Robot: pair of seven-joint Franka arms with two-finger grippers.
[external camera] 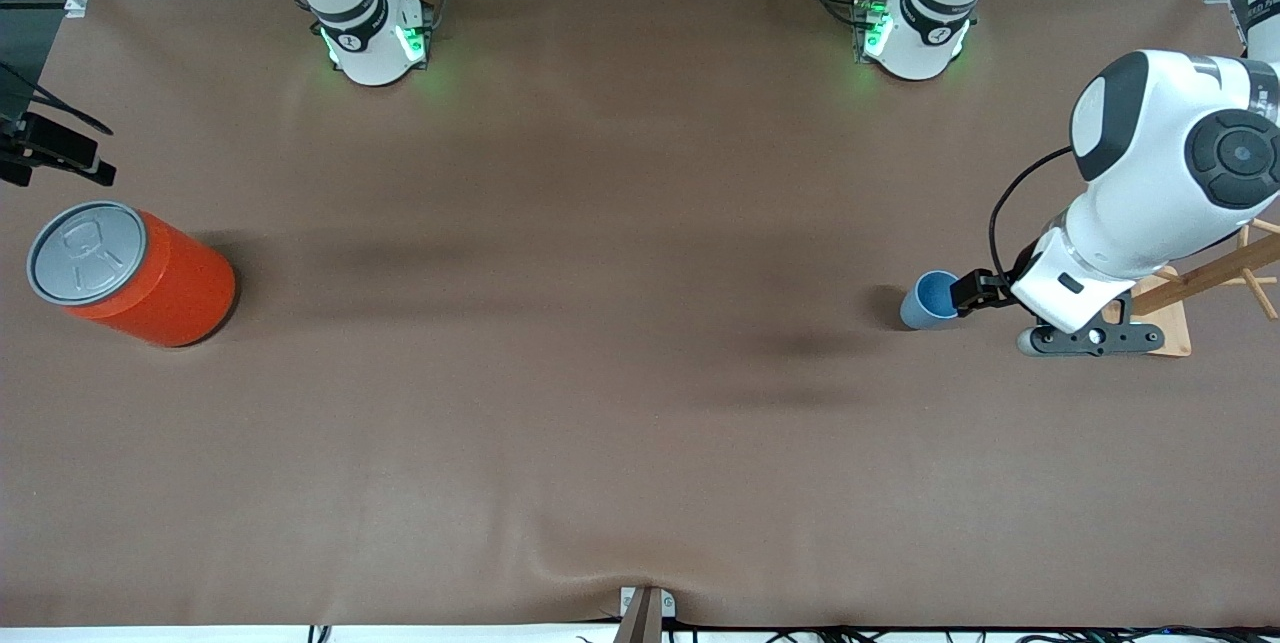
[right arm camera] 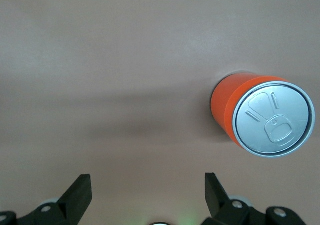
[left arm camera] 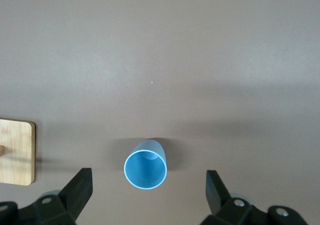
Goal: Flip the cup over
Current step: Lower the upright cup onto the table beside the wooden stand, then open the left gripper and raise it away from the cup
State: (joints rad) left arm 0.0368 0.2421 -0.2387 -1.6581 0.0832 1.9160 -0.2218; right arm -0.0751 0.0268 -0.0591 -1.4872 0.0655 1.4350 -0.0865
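Note:
The small light-blue cup (external camera: 930,300) stands on the brown table near the left arm's end, mouth up, its darker blue inside showing. My left gripper (external camera: 972,293) hangs high above it, open. In the left wrist view the cup (left arm camera: 145,169) sits between the two spread black fingers (left arm camera: 80,190), touching neither, and my left gripper (left arm camera: 148,191) holds nothing. My right gripper (right arm camera: 148,190) is open and empty over bare table near the orange can.
A large orange can (external camera: 150,278) with a grey pull-tab lid (right arm camera: 274,119) stands at the right arm's end. A wooden stand on a flat base (external camera: 1170,323) sits beside the cup, under the left arm; its base (left arm camera: 17,152) shows in the left wrist view.

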